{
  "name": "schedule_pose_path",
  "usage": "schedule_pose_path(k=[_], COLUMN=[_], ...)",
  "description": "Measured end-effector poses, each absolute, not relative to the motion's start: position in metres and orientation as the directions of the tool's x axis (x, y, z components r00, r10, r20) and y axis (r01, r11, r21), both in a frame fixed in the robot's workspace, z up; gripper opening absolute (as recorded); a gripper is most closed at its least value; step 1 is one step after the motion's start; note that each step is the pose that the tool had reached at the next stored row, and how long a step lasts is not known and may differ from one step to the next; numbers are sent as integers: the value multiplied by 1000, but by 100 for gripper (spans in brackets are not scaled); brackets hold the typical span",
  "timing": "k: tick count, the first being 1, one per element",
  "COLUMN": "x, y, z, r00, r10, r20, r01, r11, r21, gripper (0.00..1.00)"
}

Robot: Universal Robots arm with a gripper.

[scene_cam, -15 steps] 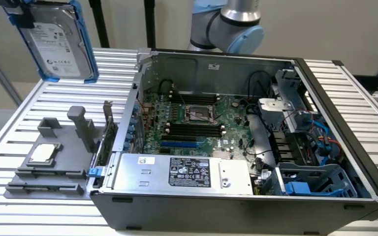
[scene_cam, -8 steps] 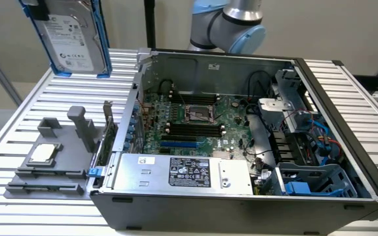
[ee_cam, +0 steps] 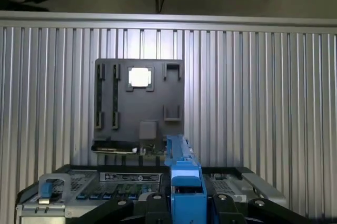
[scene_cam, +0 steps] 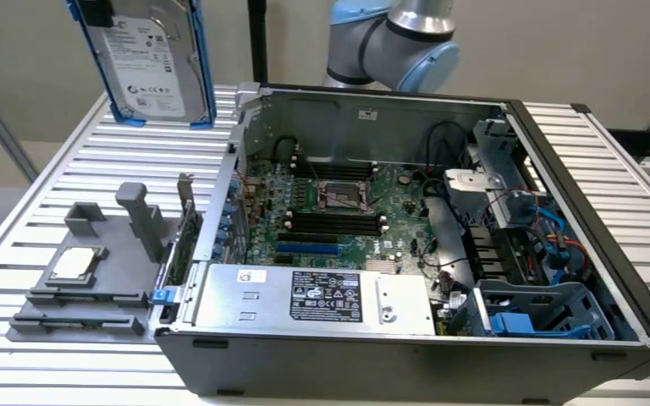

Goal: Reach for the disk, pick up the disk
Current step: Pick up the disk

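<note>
The picking-up looks done to me rather than under way: the disk point(scene_cam: 150, 63) hangs on edge in the air, label facing outward, at the exterior view's left, over the ribbed metal table point(scene_cam: 31, 194) and just beside the far corner of the open computer case point(scene_cam: 415, 364). From where the wrist camera looks down, the gripper point(ee_cam: 185, 205) has its black fingers point(ee_cam: 152, 203) on either side of the disk's blue frame point(ee_cam: 184, 179), pressed against it with no gap I can make out, so I take the claw to be clenched on the disk by its upper end. Nothing else touches the disk; its lower blue corners look clear of the table, though I cannot tell by how much. Down below lie the grey tray point(scene_cam: 77, 326) with the small square chip point(scene_cam: 77, 264) seated in it, and inside the case the silver box point(scene_cam: 314, 296) with its black label sits untouched. Part of the arm point(scene_cam: 399, 42) shows behind the case. As I judge it, the reach and the grasp are both finished. Any further motion calls for a firm, even squeeze, since the disk is held only at one end and could swing or slip, and for room between its lower corners and the case wall close by.
</note>
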State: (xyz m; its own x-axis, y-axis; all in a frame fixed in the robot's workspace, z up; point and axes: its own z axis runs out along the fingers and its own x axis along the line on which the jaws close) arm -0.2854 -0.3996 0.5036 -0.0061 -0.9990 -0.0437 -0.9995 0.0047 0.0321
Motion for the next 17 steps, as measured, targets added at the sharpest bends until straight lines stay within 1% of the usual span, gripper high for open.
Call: schedule_pose_path(k=[13,17], x=[-236,-218], y=[-410,-415], z=[514,515], r00=[-7,-7], r10=[-999,-999], r20=[-49,-49], r01=[-998,-998], r11=[5,4], r21=[55,56], gripper=[33,33])
